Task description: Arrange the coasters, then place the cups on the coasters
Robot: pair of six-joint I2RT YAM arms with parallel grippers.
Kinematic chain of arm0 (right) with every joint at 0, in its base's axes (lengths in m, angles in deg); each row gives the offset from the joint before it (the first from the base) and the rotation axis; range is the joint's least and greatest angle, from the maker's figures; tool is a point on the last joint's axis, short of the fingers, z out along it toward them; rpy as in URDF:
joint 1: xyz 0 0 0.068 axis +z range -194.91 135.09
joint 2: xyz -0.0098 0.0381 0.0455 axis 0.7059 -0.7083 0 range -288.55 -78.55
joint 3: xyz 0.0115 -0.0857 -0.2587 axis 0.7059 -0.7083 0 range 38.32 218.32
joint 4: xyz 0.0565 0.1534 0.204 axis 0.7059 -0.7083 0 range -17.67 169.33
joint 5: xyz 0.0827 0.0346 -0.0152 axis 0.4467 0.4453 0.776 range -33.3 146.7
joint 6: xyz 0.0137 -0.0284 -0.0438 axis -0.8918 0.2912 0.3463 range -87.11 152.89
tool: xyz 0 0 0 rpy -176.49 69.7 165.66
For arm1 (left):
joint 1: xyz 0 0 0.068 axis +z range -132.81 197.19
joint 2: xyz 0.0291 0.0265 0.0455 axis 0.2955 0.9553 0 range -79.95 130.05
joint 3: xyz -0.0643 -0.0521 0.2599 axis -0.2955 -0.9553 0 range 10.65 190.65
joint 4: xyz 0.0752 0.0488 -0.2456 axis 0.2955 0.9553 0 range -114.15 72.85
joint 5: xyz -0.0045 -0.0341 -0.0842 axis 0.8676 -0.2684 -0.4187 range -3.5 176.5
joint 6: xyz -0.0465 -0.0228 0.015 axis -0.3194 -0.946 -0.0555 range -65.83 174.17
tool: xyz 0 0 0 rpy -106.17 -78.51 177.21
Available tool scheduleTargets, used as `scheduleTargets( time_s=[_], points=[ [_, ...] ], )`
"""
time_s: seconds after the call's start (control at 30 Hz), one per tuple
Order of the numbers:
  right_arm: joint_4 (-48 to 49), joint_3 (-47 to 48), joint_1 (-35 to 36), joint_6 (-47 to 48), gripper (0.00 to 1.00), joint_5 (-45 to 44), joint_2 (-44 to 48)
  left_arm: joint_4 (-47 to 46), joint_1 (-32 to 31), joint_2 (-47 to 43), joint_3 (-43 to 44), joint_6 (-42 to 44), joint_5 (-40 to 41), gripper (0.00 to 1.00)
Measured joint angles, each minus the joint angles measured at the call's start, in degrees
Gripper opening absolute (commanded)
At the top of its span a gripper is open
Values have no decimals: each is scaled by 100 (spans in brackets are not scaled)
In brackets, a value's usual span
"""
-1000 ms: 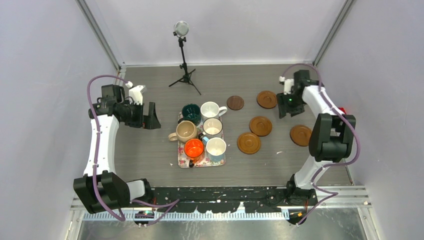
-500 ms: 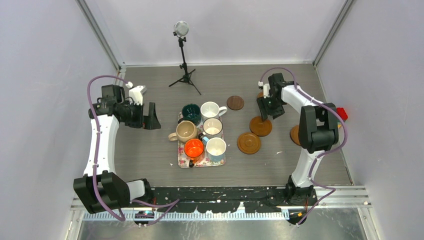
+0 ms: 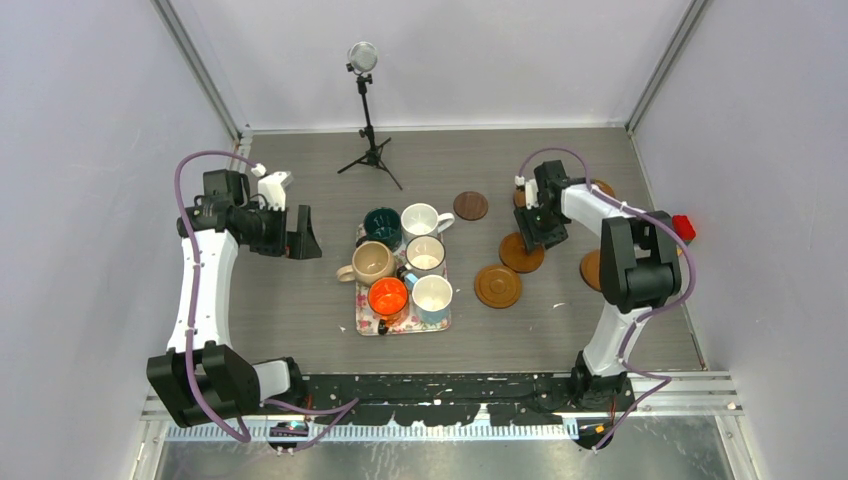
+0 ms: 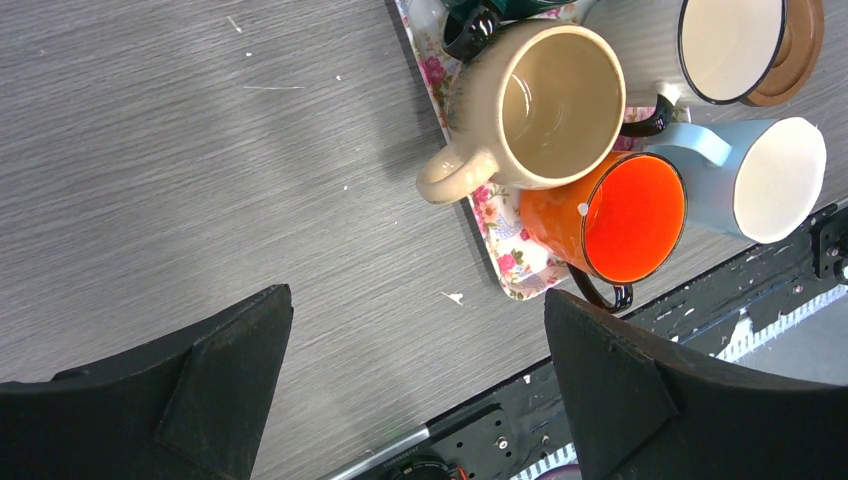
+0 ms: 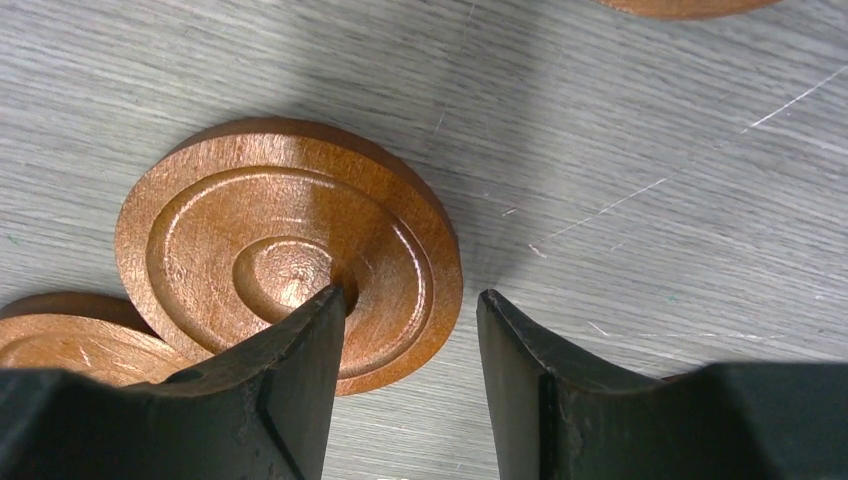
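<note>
I have the right gripper [image 5: 410, 300] low over one orange-brown round wooden coaster with a ringed face [image 5: 290, 250]. It lies flat on the grey table [image 3: 300, 300], to the right of the rectangular floral tray [image 3: 403, 323]. The jaws stand partly apart and hold nothing. One finger hangs over the disc's centre dimple and the other sits beyond the rim over bare table, so the edge lies between them.

A second ringed coaster [image 3: 498, 286] lies right of the tray too, nearer to me. Its rim comes right up to the first, and I cannot tell whether they touch. The small darker brown disc [image 3: 470, 205] sits off the tray's far right corner.

I judge this coaster light, stiff and not breakable, but awkward to lift. It is thin, it hugs the table, and its glossy face looks slippery. I would pinch it at the rim, one pad on top and one under the edge, or simply press down and slide it.

The six handled ceramic mugs [image 3: 372, 262] stand crowded on the tray. They look heavier and chippable, best taken by a wall or a handle. The left gripper [image 4: 415, 310] hangs wide open and empty, left of the tray.
</note>
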State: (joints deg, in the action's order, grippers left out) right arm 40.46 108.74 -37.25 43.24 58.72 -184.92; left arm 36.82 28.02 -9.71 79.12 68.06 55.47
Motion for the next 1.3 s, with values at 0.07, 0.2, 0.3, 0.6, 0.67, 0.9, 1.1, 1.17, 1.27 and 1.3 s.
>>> scheduleTargets(
  time_s=[0.07, 0.2, 0.3, 0.6, 0.67, 0.9, 1.1, 1.17, 1.27, 1.3],
  points=[
    [125, -149, 11, 9, 53, -28, 116, -2, 0, 0, 0, 0, 0, 100],
    [140, -435, -157, 136, 52, -63, 343, -2, 0, 0, 0, 2, 0, 100],
    [72, -636, -494, 264, 51, -63, 505, -4, 0, 0, -2, 2, 0, 100],
    [-133, -1038, -1029, 605, 53, -68, 841, -44, 0, 2, -2, -13, -4, 100],
    [-144, -1034, -1029, 616, 55, -44, 841, -52, 0, 2, -2, -15, -4, 100],
    [-542, -852, -1023, 595, 63, 184, 841, -52, 0, 2, -2, -15, -4, 100],
    [-745, -321, -737, 533, 63, 385, 1027, -50, 0, 2, -2, -15, -4, 100],
    [-765, -234, -544, 525, 63, 444, 1119, -48, 0, 2, -2, -13, -2, 100],
    [-793, -219, -190, 516, 64, 555, 1182, -46, 0, 2, -2, -11, -2, 100],
    [-804, -219, -90, 514, 64, 579, 1182, -46, 0, 2, -2, -11, -2, 100]
  ],
)
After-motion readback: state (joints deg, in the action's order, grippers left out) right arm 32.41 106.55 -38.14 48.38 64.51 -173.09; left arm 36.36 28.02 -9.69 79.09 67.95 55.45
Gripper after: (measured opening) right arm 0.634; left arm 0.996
